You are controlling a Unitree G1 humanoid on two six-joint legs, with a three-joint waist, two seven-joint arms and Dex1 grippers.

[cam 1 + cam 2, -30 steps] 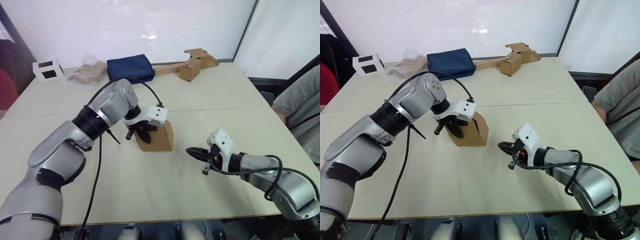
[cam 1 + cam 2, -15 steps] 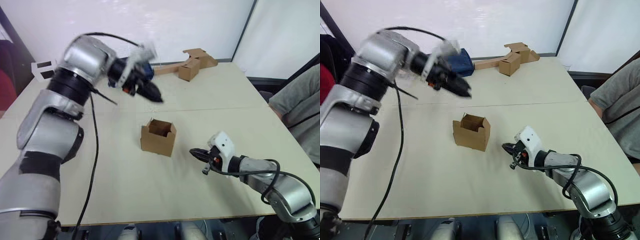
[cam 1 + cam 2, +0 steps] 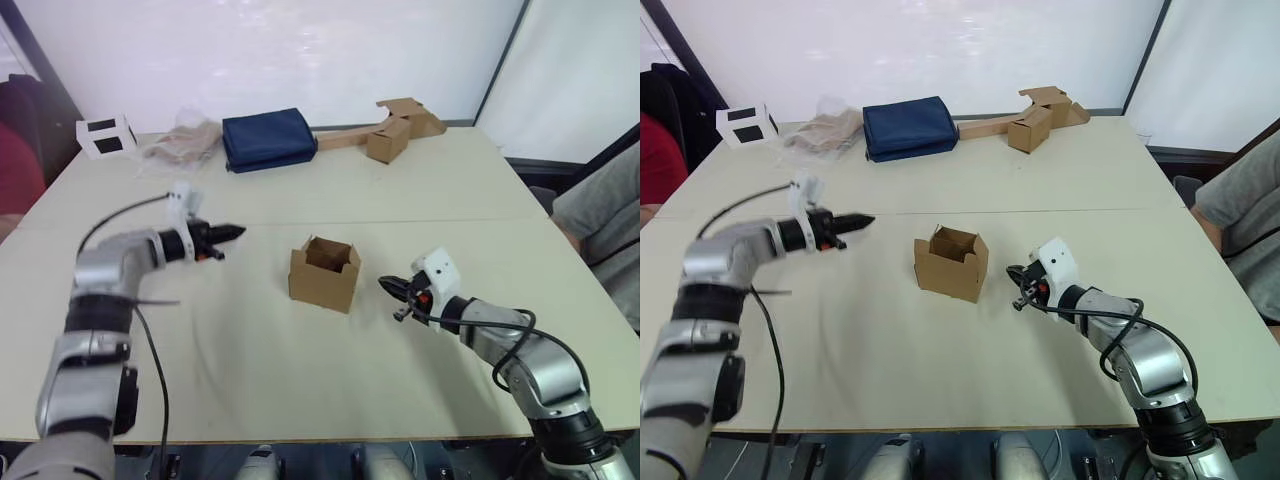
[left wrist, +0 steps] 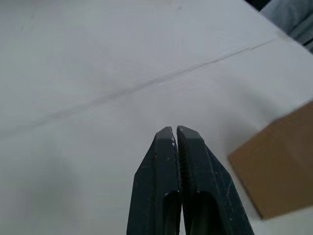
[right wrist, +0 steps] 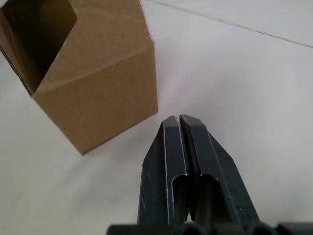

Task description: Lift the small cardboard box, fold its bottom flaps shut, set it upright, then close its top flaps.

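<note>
Small cardboard box (image 3: 324, 274) stands upright near the middle of the tabletop (image 3: 420, 190), its top flaps (image 3: 327, 250) standing open. Right end effector (image 3: 389, 287) sits low just beside the box's right side, not touching, fingers pressed together. Left end effector (image 3: 230, 232) hovers well apart on the box's left, pointing toward it, fingers together and empty. At the far edge lie a navy pouch (image 3: 266, 138) and a white box with black squares (image 3: 105, 136).
</note>
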